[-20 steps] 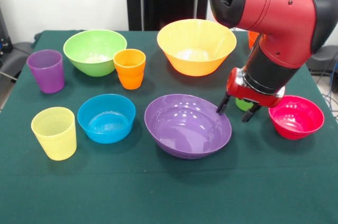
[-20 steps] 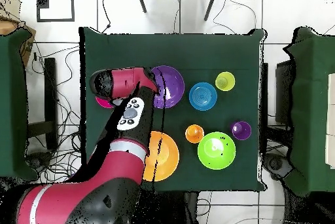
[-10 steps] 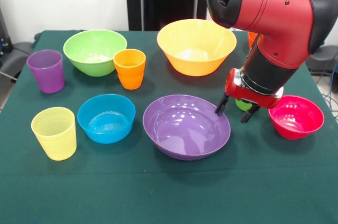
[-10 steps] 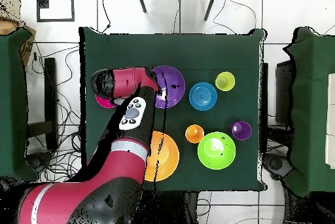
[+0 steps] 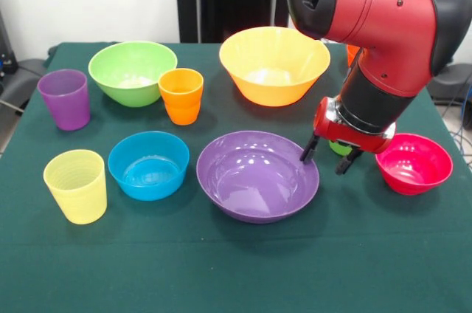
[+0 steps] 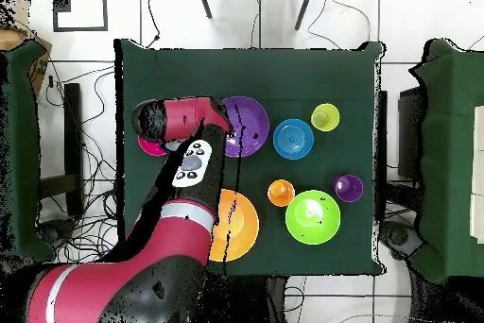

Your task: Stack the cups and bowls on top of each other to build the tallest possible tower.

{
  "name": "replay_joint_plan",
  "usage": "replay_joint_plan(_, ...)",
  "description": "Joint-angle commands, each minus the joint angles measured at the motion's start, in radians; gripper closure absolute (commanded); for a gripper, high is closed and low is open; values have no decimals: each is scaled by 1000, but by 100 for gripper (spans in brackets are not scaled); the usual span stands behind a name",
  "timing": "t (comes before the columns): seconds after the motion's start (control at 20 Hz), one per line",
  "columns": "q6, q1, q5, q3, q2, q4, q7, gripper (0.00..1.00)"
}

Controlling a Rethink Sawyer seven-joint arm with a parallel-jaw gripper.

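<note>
The tower is unbuilt; we see the gripper (image 5: 325, 161) spread, apparently straddling the purple bowl's (image 5: 257, 175) rim.

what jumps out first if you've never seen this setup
The big red arm fills the front view's upper right, its gripper open at the rim of the purple bowl in the middle of the green table. Bright bowls and cups lie scattered singly, nothing stacked; the orange-yellow bowl sits behind the purple one.
</note>
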Motion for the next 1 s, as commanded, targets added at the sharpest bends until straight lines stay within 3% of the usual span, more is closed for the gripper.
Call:
replay_joint_plan(0.05,-58,-13,16,92,9,32,139,0)
replay_joint_plan(1.0,-118,-27,-4,99,-22,97,104,0)
